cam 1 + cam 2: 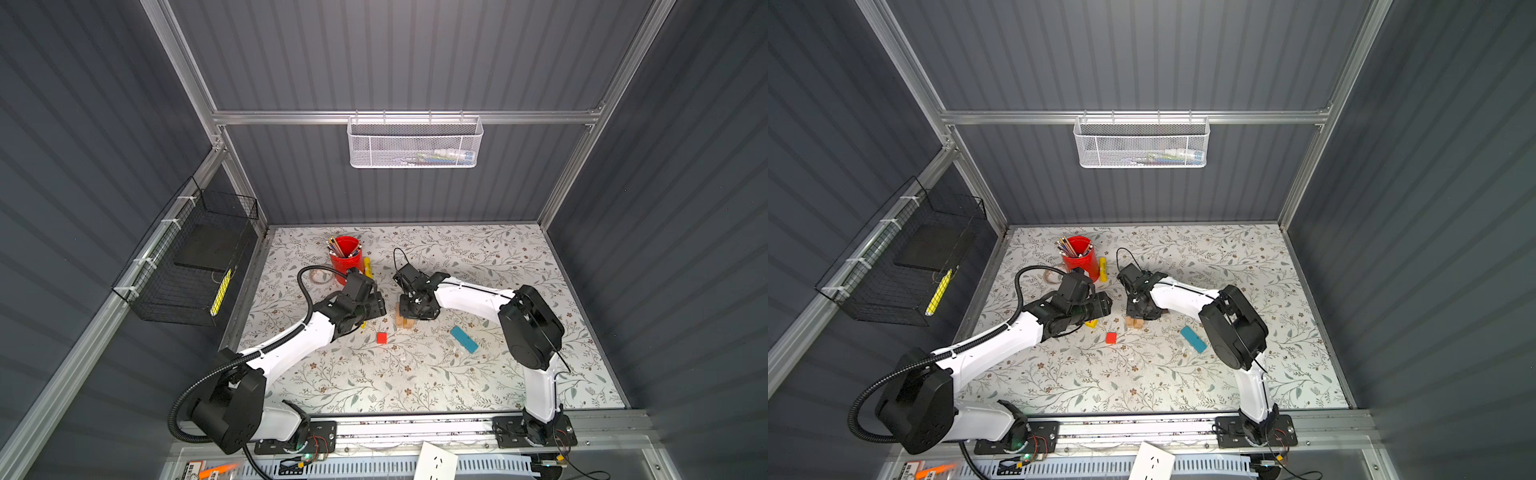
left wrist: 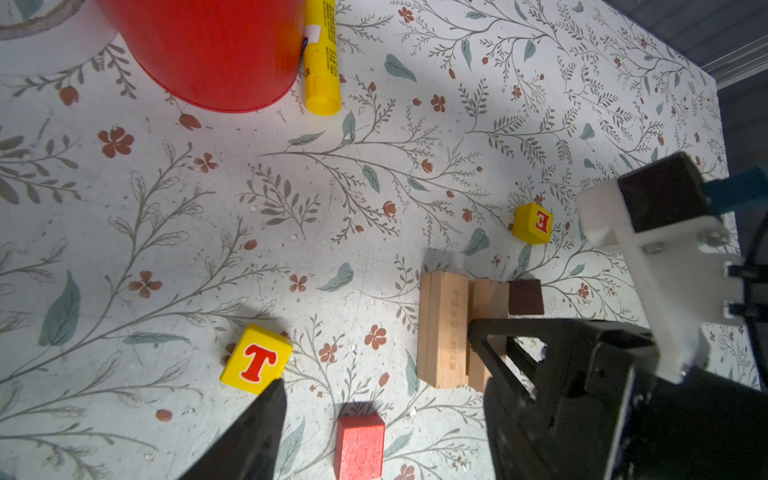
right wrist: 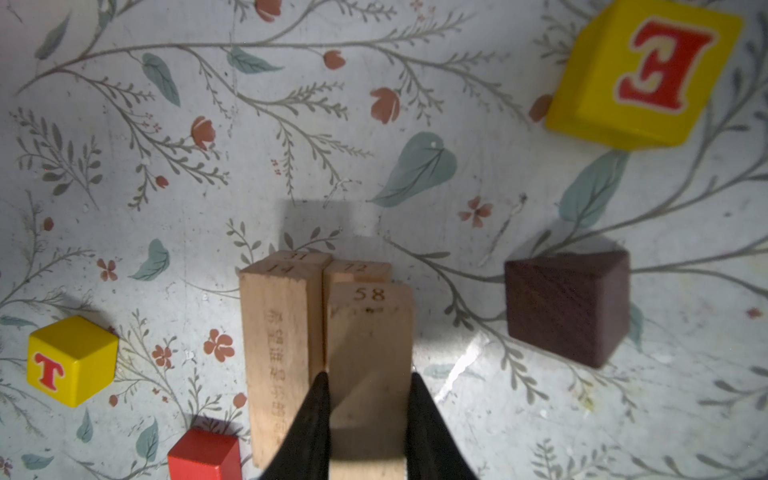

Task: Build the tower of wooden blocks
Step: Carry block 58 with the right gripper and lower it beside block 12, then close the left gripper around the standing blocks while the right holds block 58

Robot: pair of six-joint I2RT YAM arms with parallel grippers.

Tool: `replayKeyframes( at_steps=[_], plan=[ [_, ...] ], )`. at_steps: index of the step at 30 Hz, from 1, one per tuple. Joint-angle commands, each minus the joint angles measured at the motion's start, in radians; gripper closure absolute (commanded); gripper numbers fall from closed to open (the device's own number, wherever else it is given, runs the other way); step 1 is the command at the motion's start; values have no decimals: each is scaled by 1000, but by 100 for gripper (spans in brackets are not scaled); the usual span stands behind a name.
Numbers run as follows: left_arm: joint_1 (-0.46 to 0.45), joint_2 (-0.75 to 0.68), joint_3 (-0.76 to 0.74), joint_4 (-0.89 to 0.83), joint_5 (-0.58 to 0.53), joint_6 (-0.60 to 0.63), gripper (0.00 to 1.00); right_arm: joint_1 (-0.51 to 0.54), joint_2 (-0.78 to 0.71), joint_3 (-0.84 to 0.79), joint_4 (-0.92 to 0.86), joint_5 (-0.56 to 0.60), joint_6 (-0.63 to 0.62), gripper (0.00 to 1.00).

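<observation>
Tan wood filled my right end effector (image 3: 369, 378): its jaws were clamped on the long sides of a pale wooden plank stamped 58 (image 3: 370, 332), gripped lengthwise so it would lie parallel to its neighbours. Just beside it lay a tan plank stamped 14 (image 3: 278, 332), resting on another plank. A fourth tan plank (image 3: 357, 268) showed its end beneath mine. I judged I was finishing the tower's second layer, though I could not tell whether my plank touched the one below.

My left end effector (image 2: 374, 355) hung with its jaws apart and empty, one finger just beside the yellow cube lettered T (image 2: 257, 359). That probably kept it ready for the next piece while clear of the stack.

The yellow cube lettered E (image 2: 532, 223), the dark brown wooden block (image 3: 567, 307), the small red cube (image 2: 359, 444) and the blue plank (image 1: 464, 339) lay loose on the floral surface (image 1: 415, 374) around the stack, none yet built in.
</observation>
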Motion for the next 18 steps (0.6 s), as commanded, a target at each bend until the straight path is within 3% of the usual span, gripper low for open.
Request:
replayKeyframes(
  at_steps=[1, 18],
  plan=[
    [8, 7, -14, -11, 13, -8, 25, -6, 21, 17, -15, 4, 10, 82],
    [9, 14, -7, -13, 19, -10, 24, -6, 29, 9, -1, -12, 20, 72]
  ],
)
